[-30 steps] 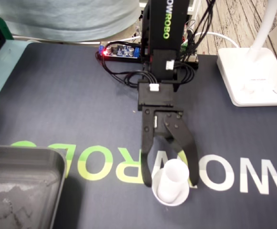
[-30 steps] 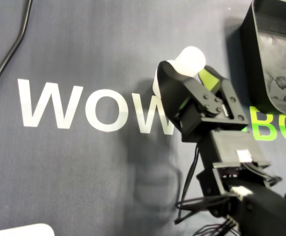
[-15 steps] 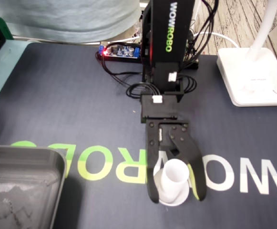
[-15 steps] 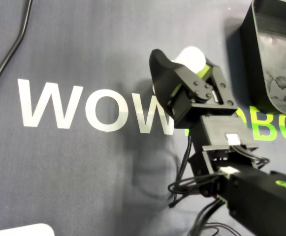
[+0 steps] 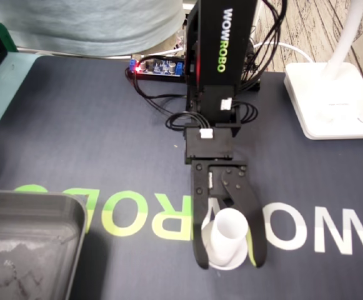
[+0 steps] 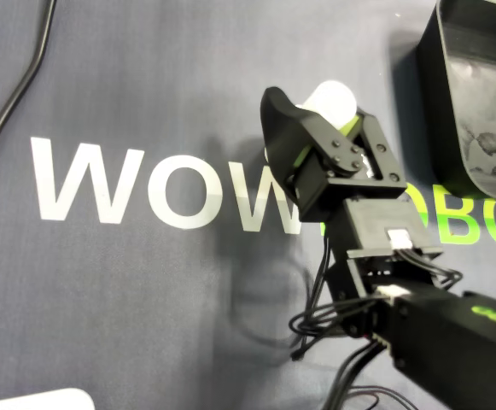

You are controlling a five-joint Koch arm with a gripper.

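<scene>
- White cup (image 5: 228, 234) (image 6: 333, 96) stands upright on the dark mat (image 5: 94, 137) (image 6: 145, 102), over the pale "W" of the mat's large lettering. The mat covers most of the table in both views.
- The black arm (image 5: 222, 50) (image 6: 452, 342) rises from the far edge of the mat in the fixed view and leans forward and down over the lettering.
- A grey metal tray (image 5: 31, 231) (image 6: 478, 94) lies at the lower left of the fixed view, well apart from the cup, with a bare stretch of mat and green letters between them.
- A white lamp base (image 5: 331, 100) sits at the right edge of the mat, well apart from the cup.
- The gripper (image 5: 228, 262) (image 6: 316, 107) reaches down with one black jaw on each side of the cup, and the cup sits between them near the tips.
- The jaws stand narrow, close against the cup's sides. Whether they press on it or only flank it cannot be told.
- In the overhead view the nearer jaw hides the cup's lower part, so only its round top shows.
- A small circuit board (image 5: 159, 65) with a red light lies beside the arm's foot, with black wires (image 5: 169, 106) looping from it onto the mat.
- A single black cable (image 6: 17, 94) crosses the mat's corner in the overhead view, far from the cup.
</scene>
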